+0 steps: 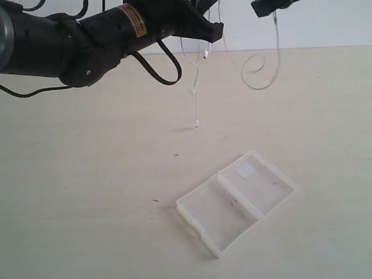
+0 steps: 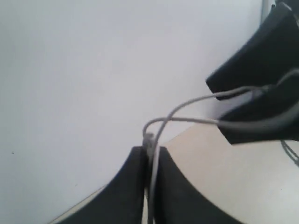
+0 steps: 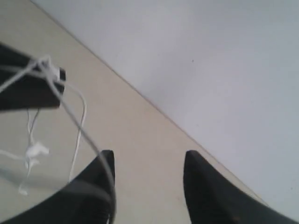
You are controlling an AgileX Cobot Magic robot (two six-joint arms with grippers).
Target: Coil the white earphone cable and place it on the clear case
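Observation:
The white earphone cable (image 1: 197,99) hangs above the table from my left gripper (image 1: 213,32), its earbuds and lower end dangling. The left wrist view shows that gripper (image 2: 150,154) shut on the cable (image 2: 187,103), which runs across to the other gripper. My right gripper (image 1: 272,6) is high at the back right, and a loop of cable (image 1: 263,67) hangs below it. In the right wrist view it (image 3: 148,158) stands open, with the cable (image 3: 77,121) draped over one finger. The clear case (image 1: 235,200) lies open on the table, near front, white patch on its far half.
The beige table (image 1: 87,174) meets a white wall (image 1: 325,23) at the back. The thick black left arm (image 1: 64,43) with its black cables fills the upper left of the exterior view.

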